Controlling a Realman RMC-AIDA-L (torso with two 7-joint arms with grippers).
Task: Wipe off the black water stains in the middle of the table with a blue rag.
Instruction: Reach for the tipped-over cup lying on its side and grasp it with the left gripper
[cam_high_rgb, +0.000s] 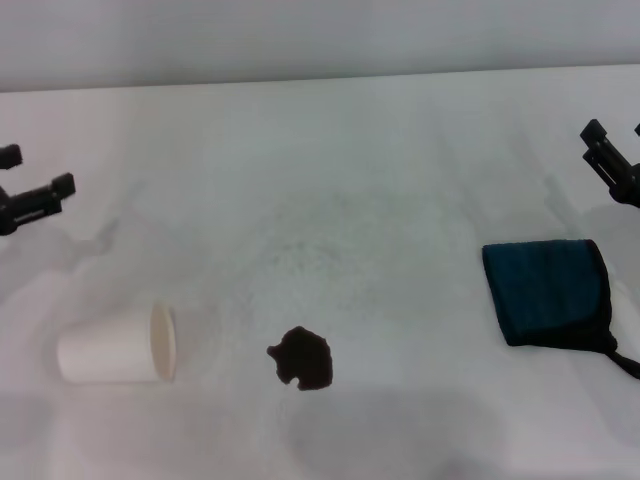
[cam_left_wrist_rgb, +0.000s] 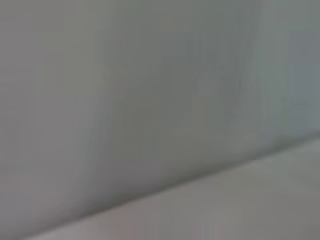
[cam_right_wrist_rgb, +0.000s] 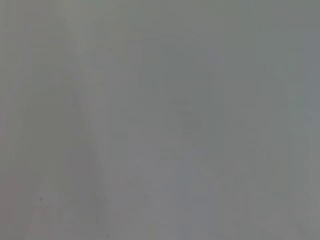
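Observation:
The black water stains (cam_high_rgb: 301, 357) form one ragged dark blotch on the white table (cam_high_rgb: 350, 180), near its front middle. The blue rag (cam_high_rgb: 548, 292) lies folded flat at the right, its black loop tail trailing toward the right edge. My right gripper (cam_high_rgb: 615, 138) hovers above and behind the rag at the right border, open and holding nothing. My left gripper (cam_high_rgb: 38, 170) hangs at the far left border, open and empty, well away from the stain. The right wrist view shows only a plain grey surface; the left also shows a slanting edge where two surfaces meet.
A white paper cup (cam_high_rgb: 118, 347) lies on its side left of the stain, its mouth facing the blotch. The table's far edge meets a grey wall (cam_high_rgb: 320, 40) at the back.

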